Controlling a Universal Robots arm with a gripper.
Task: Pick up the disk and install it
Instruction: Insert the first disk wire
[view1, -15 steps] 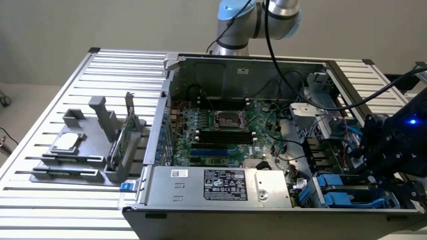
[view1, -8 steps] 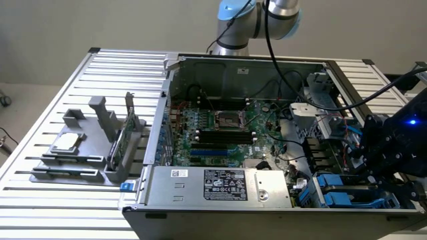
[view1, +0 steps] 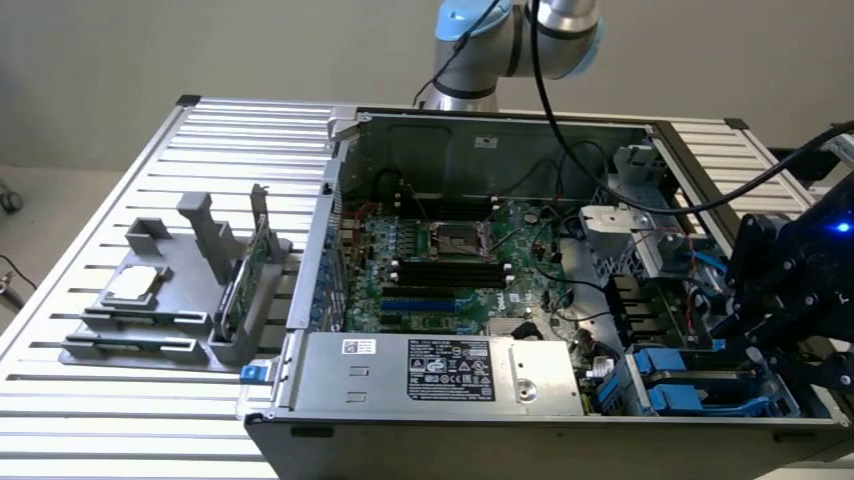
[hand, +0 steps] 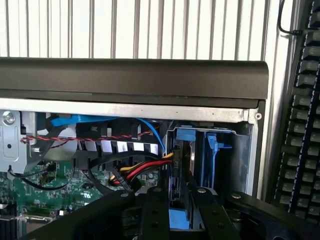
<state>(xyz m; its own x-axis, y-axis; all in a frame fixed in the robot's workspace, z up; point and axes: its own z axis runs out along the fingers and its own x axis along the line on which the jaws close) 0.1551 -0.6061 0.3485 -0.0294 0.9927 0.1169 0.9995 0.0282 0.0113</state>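
Observation:
The disk (hand: 192, 150) stands on edge in the drive bay at the corner of the open computer case (view1: 441, 425). Its bright blue carrier (hand: 215, 147) frames a dark metal body. My gripper (hand: 180, 202) hangs right over the disk and straddles the carrier's near edge. In the exterior view, the black gripper (view1: 774, 325) with its blue light sits at the case's right end. It is just above the blue carrier (view1: 721, 398) in the bay.
Red, yellow and black cables (hand: 142, 167) run beside the bay, next to the green motherboard (view1: 441, 260). The power supply (view1: 441, 372) lies along the case front. A grey fixture (view1: 160, 310) holding a silver chip and a green card stands at the exterior view's left. A keyboard (hand: 305, 125) lies outside the case.

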